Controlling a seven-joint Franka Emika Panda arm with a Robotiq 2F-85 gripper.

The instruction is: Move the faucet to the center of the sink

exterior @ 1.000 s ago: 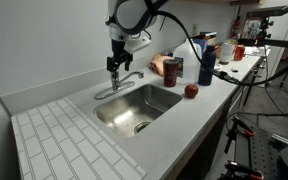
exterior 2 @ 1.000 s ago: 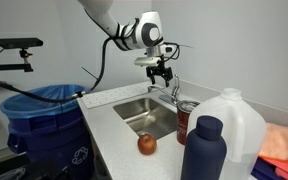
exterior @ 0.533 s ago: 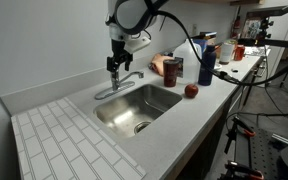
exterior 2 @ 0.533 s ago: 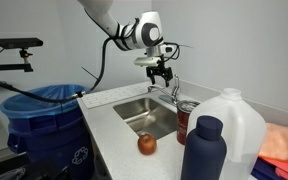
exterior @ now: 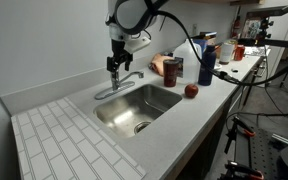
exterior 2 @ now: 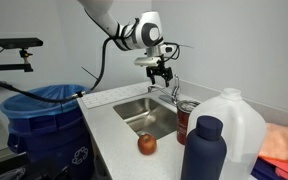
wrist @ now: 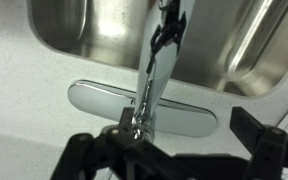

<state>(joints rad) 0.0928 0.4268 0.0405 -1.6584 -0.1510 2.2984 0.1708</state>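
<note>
- Above the back rim of the sink [exterior: 149, 104], the gripper [exterior: 114, 68] is hanging straight down over the faucet [exterior: 117, 86], and both exterior views are showing it just over the tap's upright part.
- At that same rim in the wrist view, the gripper [wrist: 169, 150] is holding its fingers [wrist: 264, 135] spread wide, one to each side of the faucet's [wrist: 149, 90] stem. They are pressing on nothing I can make out, so the tool is released.
- Along the back rim of the sink [wrist: 74, 25], the base plate [wrist: 189, 112] is lying flat on the counter, and the spout [wrist: 162, 55] is reaching out over the basin at a slant.
- Low in the sink's floor, the drain [exterior: 142, 126] is showing as a round opening, well apart from the faucet.
- Beside one end of the sink, a red apple [exterior: 191, 91] is sitting on the counter, with a dark blue bottle [exterior: 206, 62] standing farther from the sink.
- At the opposite end of the sink, the white tiled drainboard [exterior: 64, 140] is lying flat.
- Beside the counter's long front edge, a blue bin [exterior 2: 39, 110] is standing.
</note>
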